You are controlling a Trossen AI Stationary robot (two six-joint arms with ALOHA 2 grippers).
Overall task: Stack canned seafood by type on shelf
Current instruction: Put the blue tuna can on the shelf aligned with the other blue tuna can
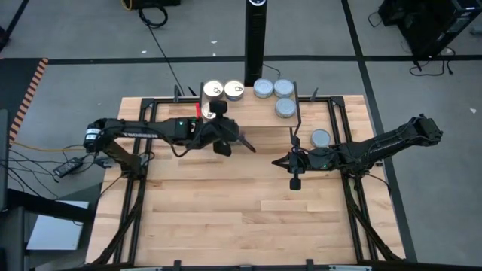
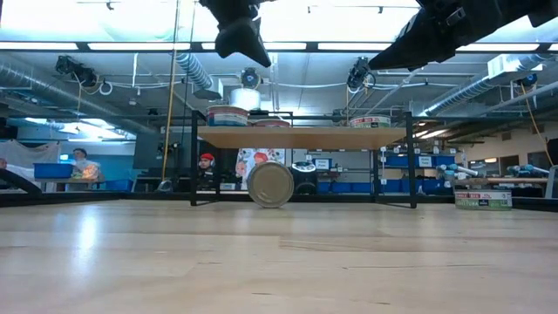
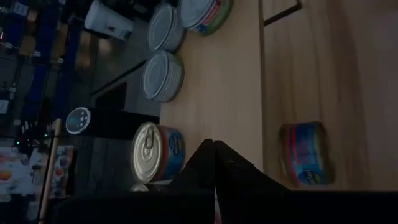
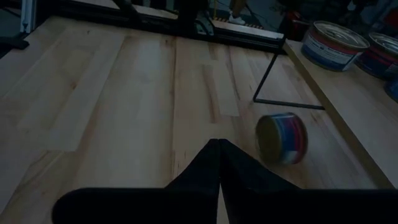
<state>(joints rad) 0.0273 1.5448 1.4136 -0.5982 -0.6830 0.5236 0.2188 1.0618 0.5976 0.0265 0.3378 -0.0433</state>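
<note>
We see a gold-lidded tin (image 2: 270, 184) on its edge on the tabletop under the shelf (image 2: 301, 137); left gripper (image 3: 214, 163) and right gripper (image 4: 219, 163) both clenched, empty.

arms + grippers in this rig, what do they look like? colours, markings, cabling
Both arms are dark, near-black jointed links. The left arm carries white lettering along its upper link, a small green light and a red patch near the wrist. The right arm looks plain black. The left gripper and right gripper each end in two tapered dark fingers. Black cables trail from the left arm's base.
</note>
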